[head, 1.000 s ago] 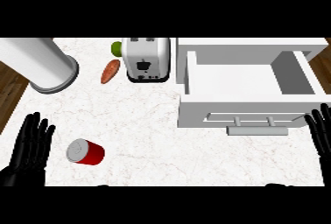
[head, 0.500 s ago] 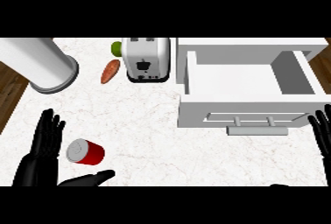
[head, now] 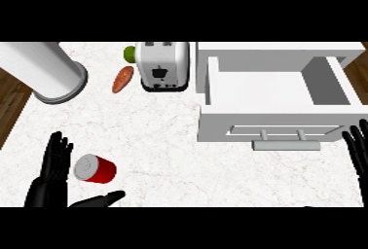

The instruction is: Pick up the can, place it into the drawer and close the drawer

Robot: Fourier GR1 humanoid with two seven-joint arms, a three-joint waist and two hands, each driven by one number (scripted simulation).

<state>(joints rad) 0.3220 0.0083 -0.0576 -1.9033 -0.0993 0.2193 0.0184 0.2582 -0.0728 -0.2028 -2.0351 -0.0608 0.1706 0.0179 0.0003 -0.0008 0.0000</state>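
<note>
Fingers (head: pixel 57 155) of left hand (head: pixel 52 177) straight and spread, standing just left of the can, thumb (head: pixel 97 200) stretched out below the can; nothing clamped, contact with the can not clear. Landmark for all places: drawer (head: pixel 277 104)

- desk (head: pixel 165 131): white marbled top, carries everything
- drawer: pulled open at upper right of view, inside bare white, handle (head: pixel 285 144) on its near front
- grey cylinder (head: pixel 45 70): far left of the drawer, at desk's back edge
- toaster (head: pixel 165 66): white, just left of the drawer
- right hand (head: pixel 357 151): at view's right edge, below the drawer's right corner, fingers straight, holding nothing
- can (head: pixel 95 168): red, standing upright, well left of and below the drawer
- carrot (head: pixel 123 79): left of the toaster
- green item (head: pixel 130 52): behind the toaster, mostly hidden
</note>
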